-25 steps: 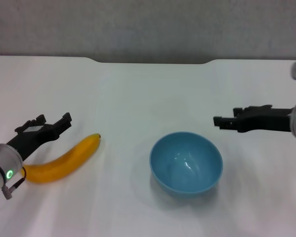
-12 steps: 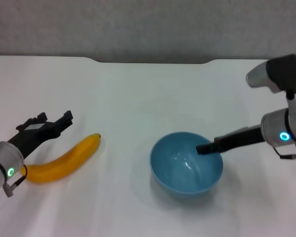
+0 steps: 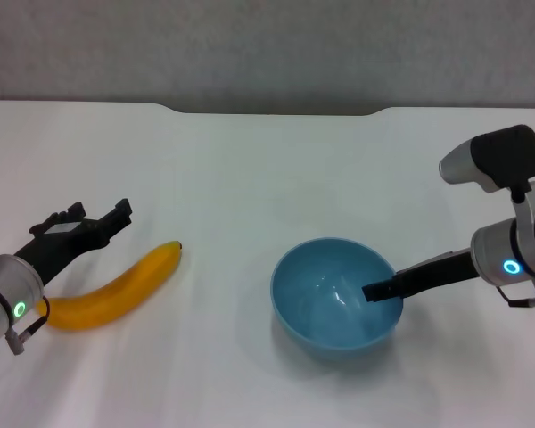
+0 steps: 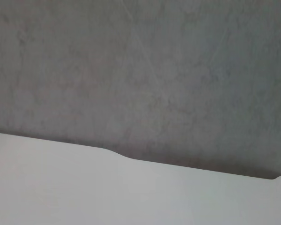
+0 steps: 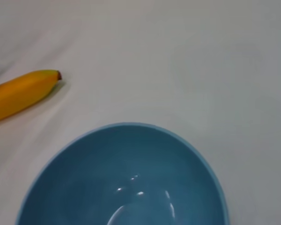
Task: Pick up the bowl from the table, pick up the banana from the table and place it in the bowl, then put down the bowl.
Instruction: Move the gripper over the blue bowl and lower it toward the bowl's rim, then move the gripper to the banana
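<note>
Black and slim, the right gripper [image 3: 381, 291] now reaches over the right rim of the bowl [image 3: 336, 297], its tip just inside the lip; a second ago it hung well off to the right, so it has swung in and dropped to take that rim. Whether its fingers are spread or pinched I cannot tell, and the light-blue bowl sits on the table [image 3: 250, 169], seemingly not yet lifted. Out to the left lies the banana [image 3: 114, 291], its dark tip toward the bowl. At the banana's left end waits the left gripper [image 3: 89, 225], unmoved, its two fingers parted and holding nothing. The rim pinch looks like the next step.
</note>
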{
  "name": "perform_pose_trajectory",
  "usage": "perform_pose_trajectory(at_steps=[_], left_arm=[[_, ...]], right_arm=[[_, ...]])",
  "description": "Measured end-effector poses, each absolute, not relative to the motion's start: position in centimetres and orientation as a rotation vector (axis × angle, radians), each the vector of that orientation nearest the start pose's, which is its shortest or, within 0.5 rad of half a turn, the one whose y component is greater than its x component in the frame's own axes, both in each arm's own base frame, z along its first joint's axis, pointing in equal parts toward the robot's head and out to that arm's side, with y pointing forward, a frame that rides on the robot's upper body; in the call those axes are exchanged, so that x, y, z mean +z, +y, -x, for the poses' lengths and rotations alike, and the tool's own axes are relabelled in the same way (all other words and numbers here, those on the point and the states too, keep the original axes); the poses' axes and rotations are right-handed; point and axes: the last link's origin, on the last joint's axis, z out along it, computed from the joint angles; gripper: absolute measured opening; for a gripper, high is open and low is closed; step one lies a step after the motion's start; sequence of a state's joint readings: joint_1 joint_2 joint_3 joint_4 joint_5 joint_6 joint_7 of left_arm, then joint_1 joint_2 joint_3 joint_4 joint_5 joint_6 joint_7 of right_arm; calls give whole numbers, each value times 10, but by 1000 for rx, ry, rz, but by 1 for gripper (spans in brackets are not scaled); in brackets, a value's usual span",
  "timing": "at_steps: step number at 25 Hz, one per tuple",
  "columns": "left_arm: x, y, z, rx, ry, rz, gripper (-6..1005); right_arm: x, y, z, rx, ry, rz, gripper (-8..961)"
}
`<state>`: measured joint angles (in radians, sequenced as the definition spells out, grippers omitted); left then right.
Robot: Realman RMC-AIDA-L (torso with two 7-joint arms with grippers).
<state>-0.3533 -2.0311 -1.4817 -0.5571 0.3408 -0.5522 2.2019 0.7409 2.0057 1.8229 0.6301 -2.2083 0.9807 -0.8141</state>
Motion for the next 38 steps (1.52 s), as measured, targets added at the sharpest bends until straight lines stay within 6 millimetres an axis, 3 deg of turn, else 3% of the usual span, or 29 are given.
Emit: perform_pose_trajectory(at_steps=[8, 19, 21, 27, 33, 38], left_arm=[[-25, 366, 322, -660, -1038, 1809, 772], [-23, 365, 324, -660, -1041, 1802, 764], [-23, 365, 325, -659, -1042, 1800, 763], [-27, 366, 321, -659, -1037, 1818, 759], [-30, 365, 320, -652, -1036, 1837, 755], [-36, 373, 289, -604, -967, 1982, 751]], right_arm=[[-50, 406, -246, -24, 1174, 2468, 731], [-53, 405, -252, -59, 1128, 2459, 559], [-53, 405, -254, -60, 1123, 2450, 311], [-51, 404, -261, -29, 1130, 2404, 118], [-44, 402, -262, 38, 1129, 2376, 36], [-39, 397, -269, 55, 1134, 2354, 36]])
